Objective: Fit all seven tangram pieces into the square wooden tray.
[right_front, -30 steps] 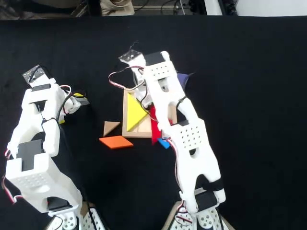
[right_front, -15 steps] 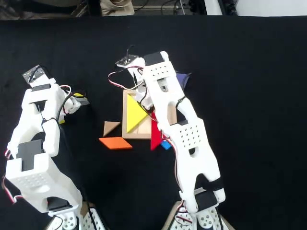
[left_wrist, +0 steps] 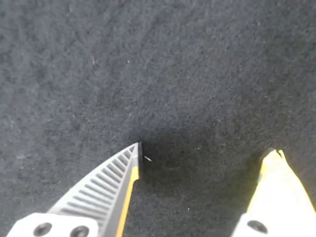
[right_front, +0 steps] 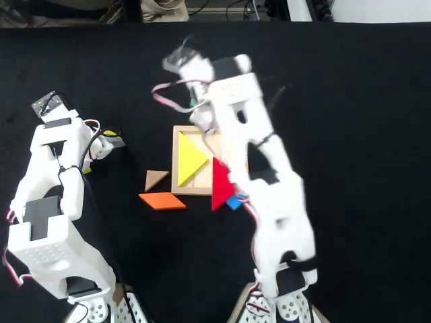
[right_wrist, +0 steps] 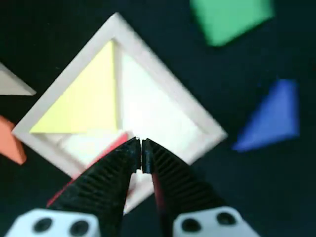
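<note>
Early in the filling, by the look of it. Inside the wooden tray (right_front: pixel 174 161), at mid-table, just the yellow triangle (right_front: pixel 190 158), flat against the left wall. Across the tray's near right rim, the red triangle (right_front: pixel 221 183), far tip over the floor, near part out on the black cloth (left_wrist: pixel 148 59); flat or propped, cannot tell. Step in hand, seemingly: lifting away from that red piece. Above the tray, the right gripper (right_wrist: pixel 141 148), jaws pressed together, nothing visibly between the tips, red edge just beneath them. Well off to the left, the left gripper (left_wrist: pixel 205 158), jaws apart over bare cloth, holding nothing. Loose outside: orange parallelogram (right_front: pixel 162 200) and tan triangle (right_front: pixel 155 179) just left of the tray, small blue piece (right_front: pixel 234 202) just beside the red one's near edge, green piece (right_wrist: pixel 229 17) and dark blue triangle (right_wrist: pixel 274 118) off the far side. Next, probably: move farther off from the red triangle, leaving it across the rim.
</note>
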